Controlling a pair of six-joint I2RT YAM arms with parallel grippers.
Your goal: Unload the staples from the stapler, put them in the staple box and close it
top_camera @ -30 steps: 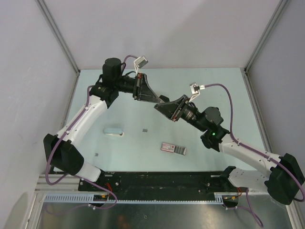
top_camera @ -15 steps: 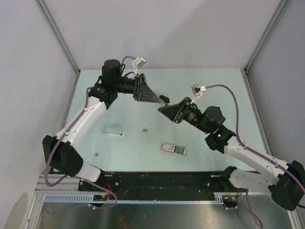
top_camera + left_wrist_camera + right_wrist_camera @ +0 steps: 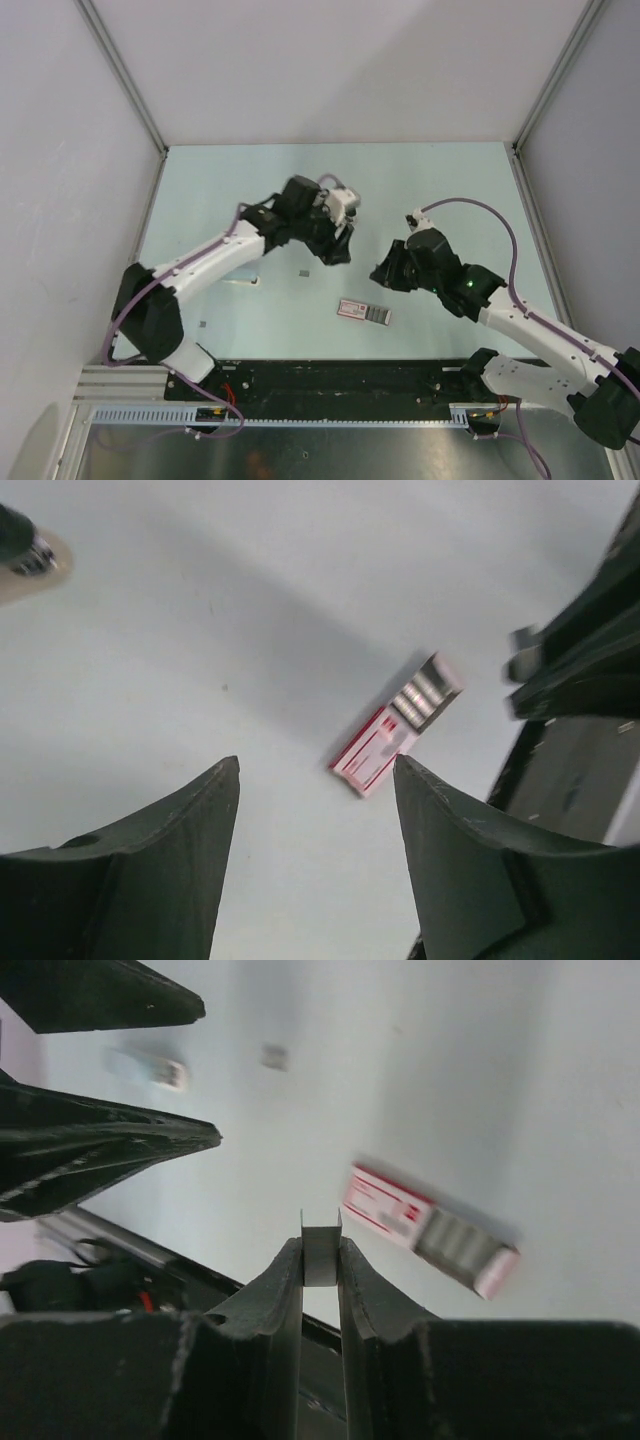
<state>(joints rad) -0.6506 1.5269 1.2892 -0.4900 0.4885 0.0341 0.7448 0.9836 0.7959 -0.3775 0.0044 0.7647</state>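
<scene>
My right gripper (image 3: 320, 1245) is shut on a short metal strip of staples (image 3: 320, 1260) and holds it above the table; in the top view it (image 3: 381, 272) hangs right of centre. My left gripper (image 3: 316, 762) is open and empty, its jaws wide apart, low over the table's middle (image 3: 338, 255). The stapler is a pale blur at the far left of the right wrist view (image 3: 148, 1066). In the top view it lies mostly under my left forearm, with only an edge showing (image 3: 250, 281).
A flat pink-and-white staple box (image 3: 363, 311) lies near the front of the table, also in the left wrist view (image 3: 395, 725) and the right wrist view (image 3: 430, 1230). Small grey bits lie on the table (image 3: 304, 271) (image 3: 204, 323). A black rail (image 3: 340, 380) runs along the near edge.
Both grippers were raised with their tips close together over the table's middle. The left one has swung down towards the table and the right one has lowered and drawn back.
</scene>
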